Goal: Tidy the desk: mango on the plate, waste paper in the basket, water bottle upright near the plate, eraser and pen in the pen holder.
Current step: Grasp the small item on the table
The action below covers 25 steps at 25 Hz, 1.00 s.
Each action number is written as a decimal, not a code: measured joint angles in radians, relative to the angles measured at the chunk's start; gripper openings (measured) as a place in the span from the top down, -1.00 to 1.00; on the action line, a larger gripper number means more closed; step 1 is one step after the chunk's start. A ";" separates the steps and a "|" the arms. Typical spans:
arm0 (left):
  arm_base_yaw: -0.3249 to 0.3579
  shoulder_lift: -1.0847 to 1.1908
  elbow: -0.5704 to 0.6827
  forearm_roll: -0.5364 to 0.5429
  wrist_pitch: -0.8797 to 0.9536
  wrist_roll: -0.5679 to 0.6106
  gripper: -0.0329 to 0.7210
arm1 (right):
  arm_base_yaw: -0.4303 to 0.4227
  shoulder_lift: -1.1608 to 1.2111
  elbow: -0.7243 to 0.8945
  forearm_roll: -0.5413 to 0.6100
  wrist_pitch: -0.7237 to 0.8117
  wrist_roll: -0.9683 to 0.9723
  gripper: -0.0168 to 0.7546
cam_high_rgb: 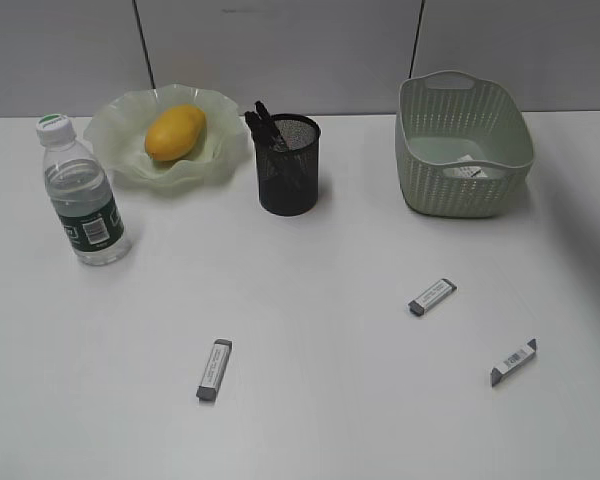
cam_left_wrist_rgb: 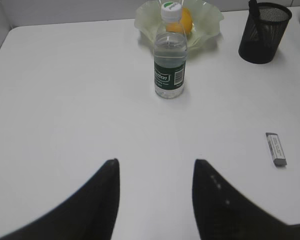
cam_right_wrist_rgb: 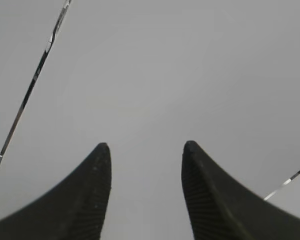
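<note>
Remaining work looks like erasers only: three lie loose on the table, eraser 1 (cam_high_rgb: 214, 369) at 7 o'clock, eraser 2 (cam_high_rgb: 432, 296) near center-right, eraser 3 (cam_high_rgb: 513, 361) at 4 o'clock. Mango (cam_high_rgb: 175, 132) sits on plate (cam_high_rgb: 120, 120), bottle (cam_high_rgb: 83, 195) upright just beside it, pens already in holder (cam_high_rgb: 288, 165), paper (cam_high_rgb: 470, 171) in basket (cam_high_rgb: 463, 145).

Left gripper (cam_left_wrist_rgb: 156, 170) and right gripper (cam_right_wrist_rgb: 146, 152) both hang part-open, empty.

Risks, my guess: erasers are flat & thin, so fingers may skid off or scrape the table; dropping one in could catch the pens or tip the light holder. Bottle at 9 o'clock is easy to knock. Eraser 1 lies closest to the front edge; plenty of bare table mid-desk.
</note>
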 joint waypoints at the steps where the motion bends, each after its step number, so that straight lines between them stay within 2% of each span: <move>1: 0.000 0.000 0.000 0.000 0.000 0.000 -0.06 | 0.000 0.000 0.000 0.000 0.004 0.003 -0.03; 11: 0.000 0.000 0.000 0.000 0.000 0.000 -0.06 | 0.000 0.000 -0.003 -0.003 -0.013 0.049 -0.03; 13: 0.000 0.000 0.000 0.000 0.000 0.000 -0.06 | 0.000 0.000 -0.003 -0.062 -0.005 0.133 -0.03; 16: 0.000 0.000 0.000 0.000 0.000 0.000 -0.06 | -0.010 -0.006 -0.003 -0.233 0.056 0.352 -0.03; 19: 0.000 0.000 0.000 -0.001 0.000 0.000 -0.06 | -0.025 -0.029 -0.003 -0.475 0.196 0.657 -0.03; 25: 0.000 0.000 0.000 -0.001 0.000 0.000 -0.06 | -0.060 -0.078 -0.006 -1.153 0.644 1.376 -0.03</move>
